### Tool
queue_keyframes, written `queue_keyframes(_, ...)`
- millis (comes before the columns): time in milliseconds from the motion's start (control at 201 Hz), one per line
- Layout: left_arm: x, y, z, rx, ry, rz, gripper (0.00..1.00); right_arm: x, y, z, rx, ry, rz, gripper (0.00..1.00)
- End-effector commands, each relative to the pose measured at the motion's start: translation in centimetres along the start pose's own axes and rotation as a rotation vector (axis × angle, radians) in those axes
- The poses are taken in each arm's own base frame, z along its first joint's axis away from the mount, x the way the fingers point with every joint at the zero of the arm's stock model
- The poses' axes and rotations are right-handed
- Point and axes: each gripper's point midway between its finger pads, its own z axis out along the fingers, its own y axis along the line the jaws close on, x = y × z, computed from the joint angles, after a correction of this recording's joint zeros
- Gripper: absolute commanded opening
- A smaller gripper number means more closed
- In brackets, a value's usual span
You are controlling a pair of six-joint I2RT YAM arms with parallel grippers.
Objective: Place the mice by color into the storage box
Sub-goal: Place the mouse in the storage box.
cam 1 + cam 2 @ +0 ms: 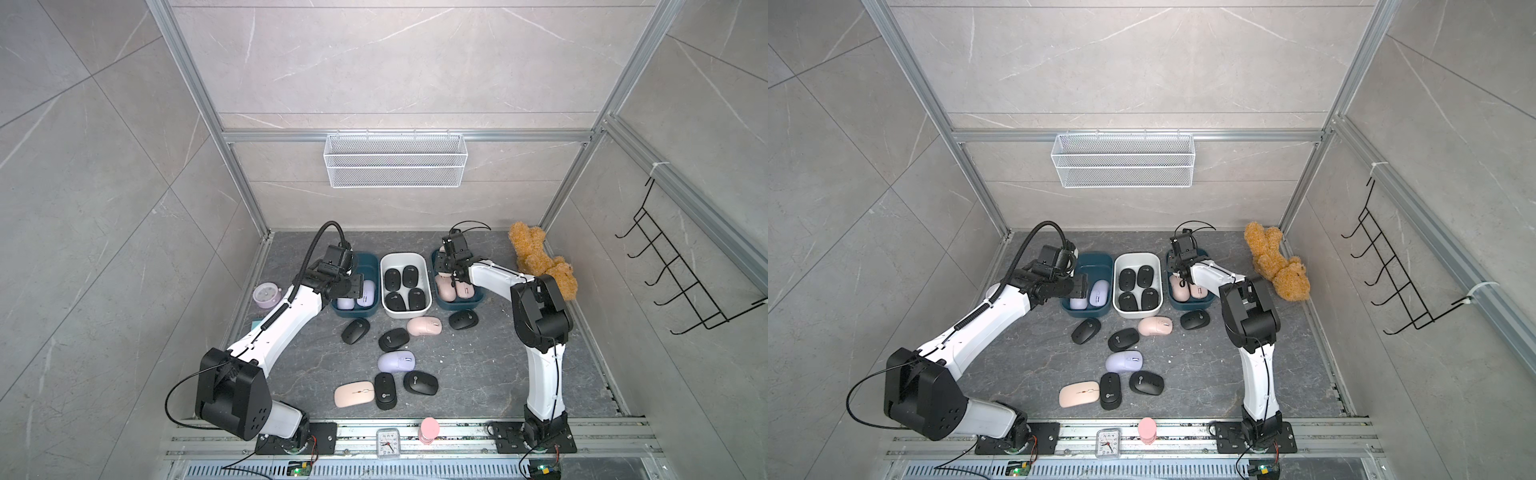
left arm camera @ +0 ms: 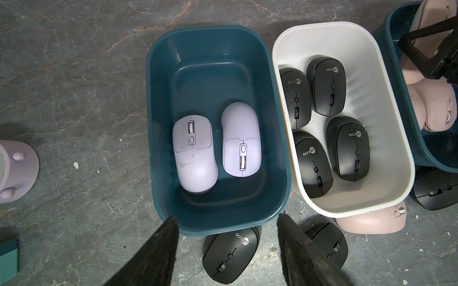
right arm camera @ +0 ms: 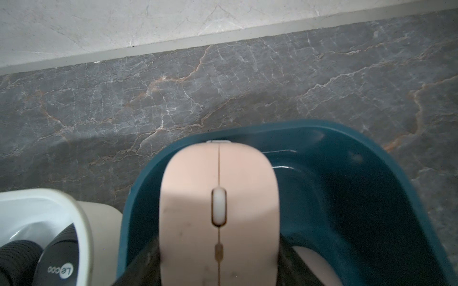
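**Q:** The left gripper [image 2: 226,218], at the left of the row: how does it stand?

**A:** Its two dark fingers are spread apart with nothing between them. It hovers over the near rim of the left teal box [image 2: 158,138]. Two lilac mice [image 2: 194,153] lie side by side on that box's floor, pointing opposite ways.

**Q:** And the middle container?

**A:** The white box [image 2: 359,49] stands just beside the left teal box. It holds four black mice [image 2: 327,89], set two by two with their buttons up.

**Q:** The right end of the row?

**A:** The right teal box [image 3: 347,198] stands there. The right gripper [image 1: 453,270] is clamped on a held pink mouse [image 3: 219,185], gripping its flanks. The mouse hangs above the box's interior, wheel side up and nose toward the back wall. Under it, other pink mice [image 1: 446,291] lie in the box; a top view shows at least two.

**Q:** What remains outside the boxes?

**A:** Eight mice lie on the dark stone floor [image 1: 478,374] in front of the row. Five are loose black mice [image 1: 355,331], scattered from left to right. There is a flat pink mouse [image 1: 354,393] at the near left, a loose lilac mouse [image 1: 397,361] near the centre, and a rounded pink mouse [image 1: 424,326] just in front of the white box.
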Motion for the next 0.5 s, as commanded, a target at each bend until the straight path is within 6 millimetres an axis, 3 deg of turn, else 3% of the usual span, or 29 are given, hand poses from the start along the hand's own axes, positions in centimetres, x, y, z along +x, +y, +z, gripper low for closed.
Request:
queue_keyframes(0, -1.3, 0.2, -1.0, -0.010, -0.039, 0.012, 0.66, 1.8, -0.2, 0.5, 0.005, 0.049, 0.011, 0.50)
queue_keyframes(498, -1.3, 0.2, -1.1, -0.006, -0.040, 0.010, 0.66, 2.7, -0.4, 0.1, 0.016, 0.080, 0.005, 0.49)
